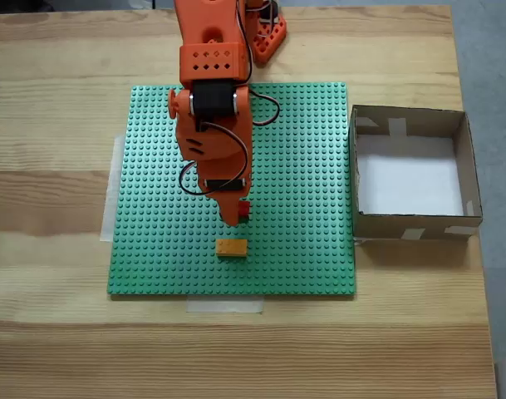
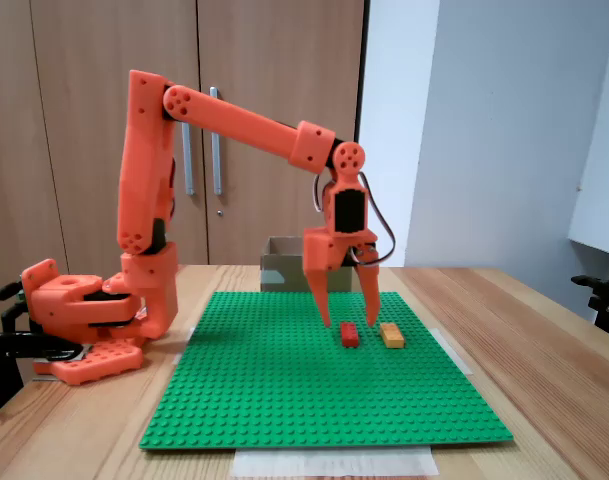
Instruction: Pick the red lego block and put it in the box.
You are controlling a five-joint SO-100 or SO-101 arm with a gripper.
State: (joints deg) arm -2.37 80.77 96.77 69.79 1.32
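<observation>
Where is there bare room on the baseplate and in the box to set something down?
The box shows a bare white floor. The green baseplate is free along the side nearest the box, and also the opposite side. It is crowded at the middle: the open gripper straddles the red lego block, with the yellow brick close by.

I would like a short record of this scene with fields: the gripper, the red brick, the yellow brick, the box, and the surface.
gripper: open, fingers pointing down over the red lego block
red lego block: lying on the baseplate, not lifted
yellow brick: on the baseplate beside the red one, apart from it
box: at the baseplate's right edge in the top-down fixed view, holding nothing
green baseplate: on a wooden table
</observation>
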